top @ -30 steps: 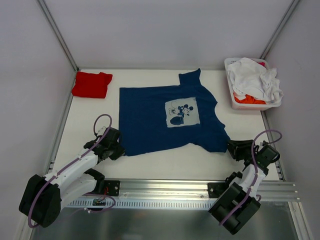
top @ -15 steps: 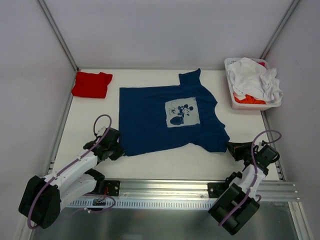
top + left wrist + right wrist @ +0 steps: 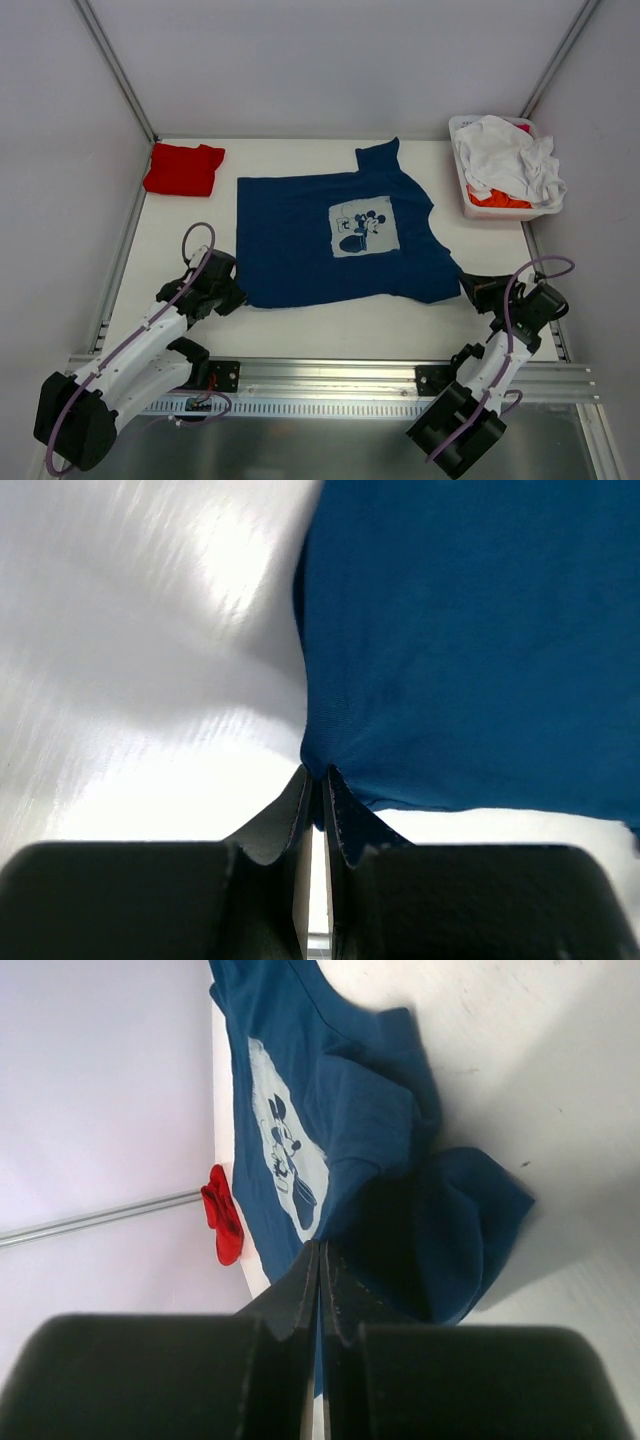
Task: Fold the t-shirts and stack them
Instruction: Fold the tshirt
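Navy t-shirt (image 3: 300, 240) flat mid-frame; left fingers (image 3: 287, 815) and right fingers (image 3: 292, 1295) pinch lower corners; first fold likely next, needing synchronised lift.

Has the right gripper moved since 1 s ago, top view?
Yes. The right gripper, shut on the navy blue cloth t-shirt, shifted slightly upward, judged against the fixed white plastic basket.

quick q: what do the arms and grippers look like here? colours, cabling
Both the left arm and right arm: white links, black joint housings and bases, a purple cable looping by each wrist. Fingers are black, tapering to thin pale-edged tips.
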Robot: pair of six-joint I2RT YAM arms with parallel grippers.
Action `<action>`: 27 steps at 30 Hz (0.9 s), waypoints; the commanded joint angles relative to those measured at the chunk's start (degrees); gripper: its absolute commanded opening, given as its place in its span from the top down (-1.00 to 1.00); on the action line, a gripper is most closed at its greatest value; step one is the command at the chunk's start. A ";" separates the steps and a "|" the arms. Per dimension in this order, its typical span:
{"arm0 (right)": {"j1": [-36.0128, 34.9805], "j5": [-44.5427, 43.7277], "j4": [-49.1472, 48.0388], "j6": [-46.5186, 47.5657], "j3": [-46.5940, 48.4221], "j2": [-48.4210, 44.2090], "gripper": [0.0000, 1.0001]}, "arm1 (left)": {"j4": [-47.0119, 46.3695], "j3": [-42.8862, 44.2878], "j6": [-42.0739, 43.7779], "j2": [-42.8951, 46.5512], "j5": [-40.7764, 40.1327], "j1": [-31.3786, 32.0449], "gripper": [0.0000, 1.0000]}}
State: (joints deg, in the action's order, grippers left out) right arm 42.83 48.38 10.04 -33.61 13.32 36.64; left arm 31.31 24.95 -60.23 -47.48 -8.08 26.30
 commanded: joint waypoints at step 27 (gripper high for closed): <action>-22.70 -18.76 -24.62 -9.29 16.56 22.14 1.00 | -2.92 13.02 10.83 -6.21 -5.37 -15.66 1.00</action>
State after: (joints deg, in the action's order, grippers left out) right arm 21.93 32.91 -7.60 -42.19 26.20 56.73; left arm 30.96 38.15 -52.45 -52.64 -14.00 13.19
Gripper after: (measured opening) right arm 0.008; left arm 0.039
